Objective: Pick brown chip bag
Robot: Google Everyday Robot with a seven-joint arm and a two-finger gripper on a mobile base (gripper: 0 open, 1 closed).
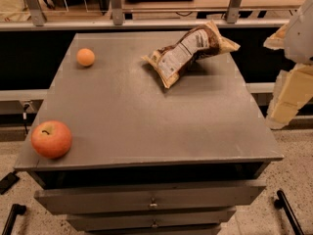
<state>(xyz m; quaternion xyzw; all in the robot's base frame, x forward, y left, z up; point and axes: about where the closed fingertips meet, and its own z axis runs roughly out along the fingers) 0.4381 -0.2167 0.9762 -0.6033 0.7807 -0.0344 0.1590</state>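
The brown chip bag (190,50) lies crinkled on the far right part of the grey cabinet top (146,111). Its white label panel faces up and its tan sealed ends point to the front left and back right. My gripper (287,99) hangs at the right edge of the view, beyond the cabinet's right side. It is well to the right of the bag, lower in the picture, and touches nothing.
A small orange (85,57) sits at the far left of the top. A red apple (51,139) sits at the front left corner. Drawers (151,199) run below the front edge. A metal rail (146,23) crosses behind the cabinet.
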